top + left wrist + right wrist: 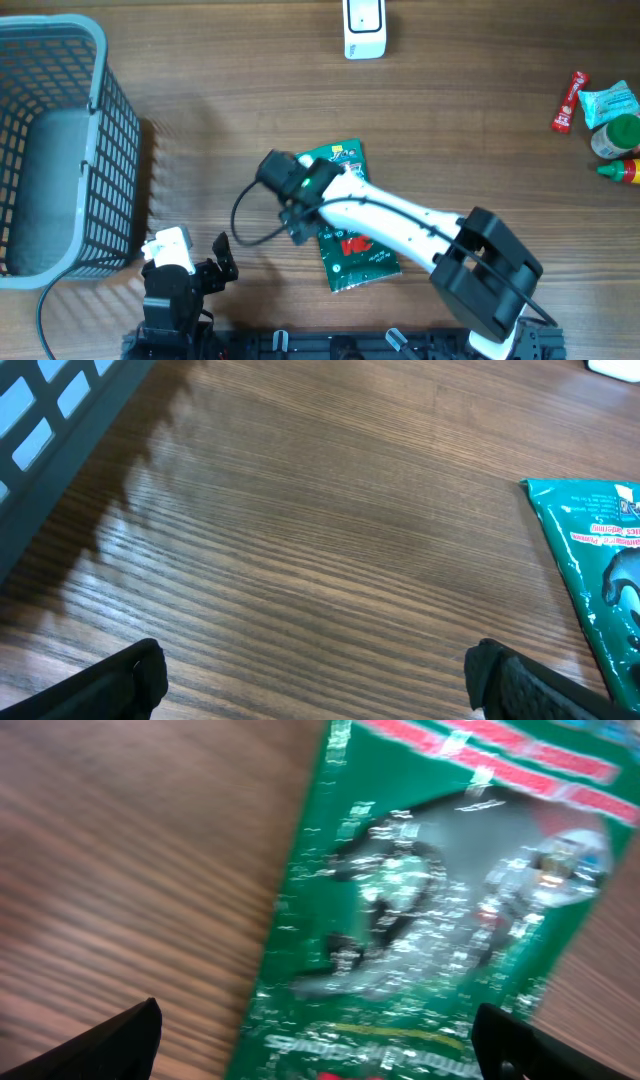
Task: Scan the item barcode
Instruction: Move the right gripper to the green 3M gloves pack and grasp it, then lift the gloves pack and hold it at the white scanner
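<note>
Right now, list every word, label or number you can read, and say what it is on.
None can be quoted with confidence.
green packet: white and red print, too blurred or small in every view.
red tube: print too small.
white scanner: no legible marking.

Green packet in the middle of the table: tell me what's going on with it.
The right arm reaches over the green packet, which lies flat on the wooden table. The right tool hangs above the packet with jaws wide open, gripping nothing. The left tool sits open and empty beside the grey basket. A white device, probably the scanner, stands at the table's far edge, so no scan is under way.
</note>
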Available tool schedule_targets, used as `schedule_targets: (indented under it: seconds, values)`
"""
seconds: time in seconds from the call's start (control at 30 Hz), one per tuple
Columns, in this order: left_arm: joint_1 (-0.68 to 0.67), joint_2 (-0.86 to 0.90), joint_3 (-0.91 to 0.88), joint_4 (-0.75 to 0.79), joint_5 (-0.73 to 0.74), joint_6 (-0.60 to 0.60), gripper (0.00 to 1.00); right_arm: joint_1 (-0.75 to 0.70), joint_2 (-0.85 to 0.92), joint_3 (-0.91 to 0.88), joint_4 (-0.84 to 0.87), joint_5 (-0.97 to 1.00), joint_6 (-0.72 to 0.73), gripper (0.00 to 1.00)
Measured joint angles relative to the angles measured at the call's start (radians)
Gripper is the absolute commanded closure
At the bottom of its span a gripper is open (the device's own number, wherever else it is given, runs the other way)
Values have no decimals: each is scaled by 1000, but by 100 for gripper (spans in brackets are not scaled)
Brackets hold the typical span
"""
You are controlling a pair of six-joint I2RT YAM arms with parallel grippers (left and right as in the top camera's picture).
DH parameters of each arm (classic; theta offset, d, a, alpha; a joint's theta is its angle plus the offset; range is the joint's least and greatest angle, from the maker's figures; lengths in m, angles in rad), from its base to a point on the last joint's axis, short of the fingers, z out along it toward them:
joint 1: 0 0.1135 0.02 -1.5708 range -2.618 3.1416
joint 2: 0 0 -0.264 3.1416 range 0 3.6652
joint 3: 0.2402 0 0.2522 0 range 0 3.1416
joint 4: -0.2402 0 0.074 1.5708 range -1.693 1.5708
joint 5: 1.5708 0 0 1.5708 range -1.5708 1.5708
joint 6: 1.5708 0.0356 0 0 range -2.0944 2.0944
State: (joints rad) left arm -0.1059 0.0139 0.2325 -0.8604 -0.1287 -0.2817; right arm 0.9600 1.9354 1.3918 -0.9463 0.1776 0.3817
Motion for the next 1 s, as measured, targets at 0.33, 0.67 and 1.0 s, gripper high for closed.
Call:
schedule_targets:
  seconds: [0.33, 0.67, 1.0]
  values:
    - [0, 0, 0, 0, 0, 0, 0, -38, 93, -39, 41, 3, -18, 1]
    - [0, 0, 0, 0, 0, 0, 0, -54, 132, -6, -45, -97, 41, 96]
    - [0, 0, 0, 0, 0, 0, 0, -195, 95, 14, -43, -466, -126, 96]
